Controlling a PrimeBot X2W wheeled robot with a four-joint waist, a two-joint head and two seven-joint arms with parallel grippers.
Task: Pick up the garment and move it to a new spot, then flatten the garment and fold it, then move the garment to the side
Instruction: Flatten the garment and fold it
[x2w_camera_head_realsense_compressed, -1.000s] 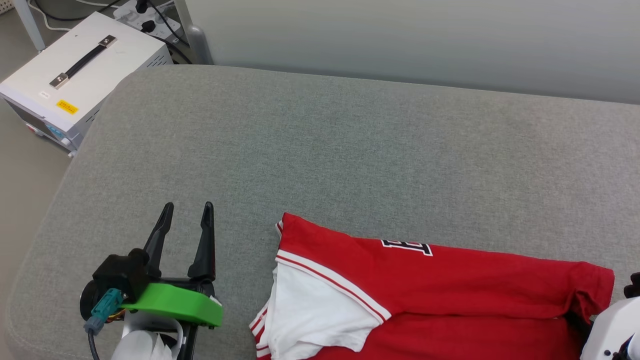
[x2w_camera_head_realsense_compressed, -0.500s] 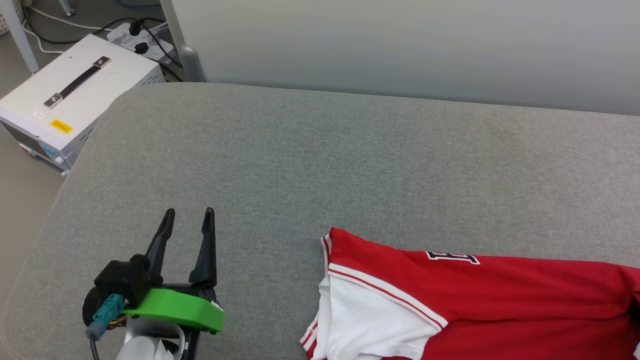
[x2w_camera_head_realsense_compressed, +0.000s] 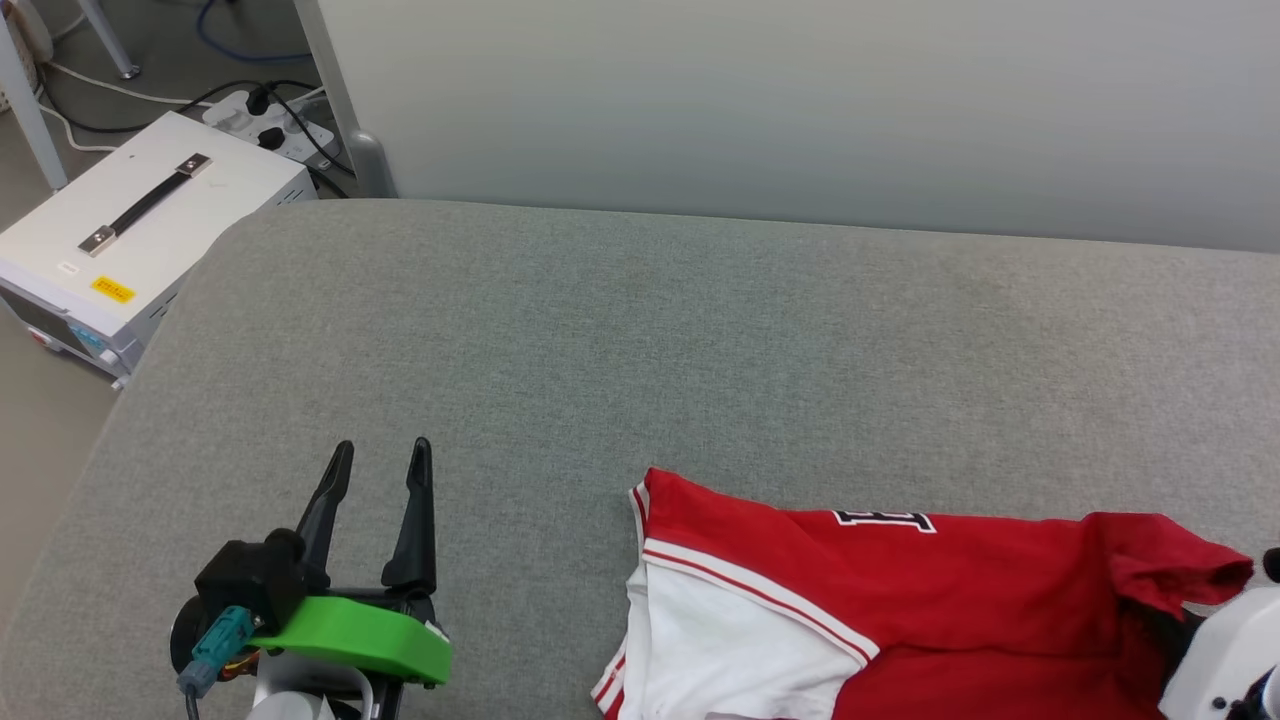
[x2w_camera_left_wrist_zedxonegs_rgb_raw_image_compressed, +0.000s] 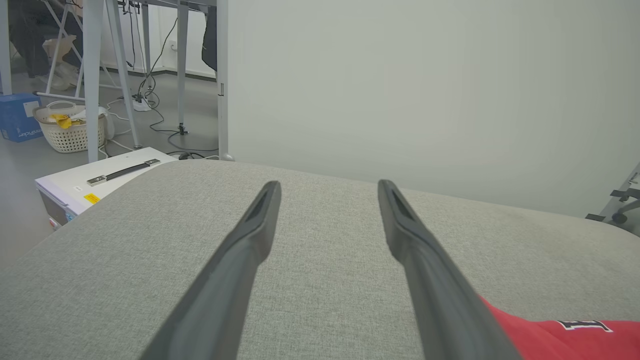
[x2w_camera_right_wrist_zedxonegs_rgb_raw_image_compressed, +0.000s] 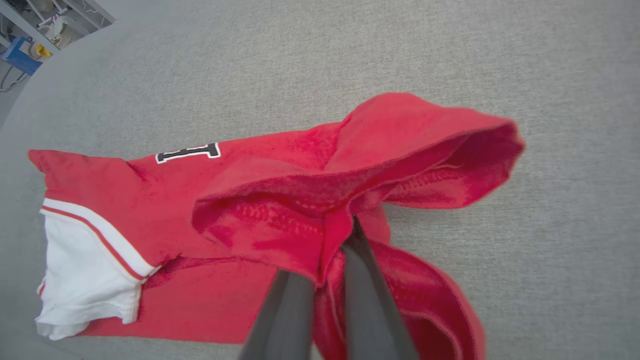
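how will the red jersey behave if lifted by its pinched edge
Probably floppy: the garment bunches and folds over where the right claw pinches its edge. Likely light, since that small pinch holds up a raised fold. It may drag, as most of it lies on the textured grey cushion.

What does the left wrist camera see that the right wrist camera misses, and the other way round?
Left wrist view, not the right: the open left gripper above the cushion, a white box with a handle, a basket on the floor and a pale wall. Right wrist view, not the left: the right gripper shut on a raised fold of the shirt, and its white sleeve. Both: the grey cushion and the red shirt with a dark letter.
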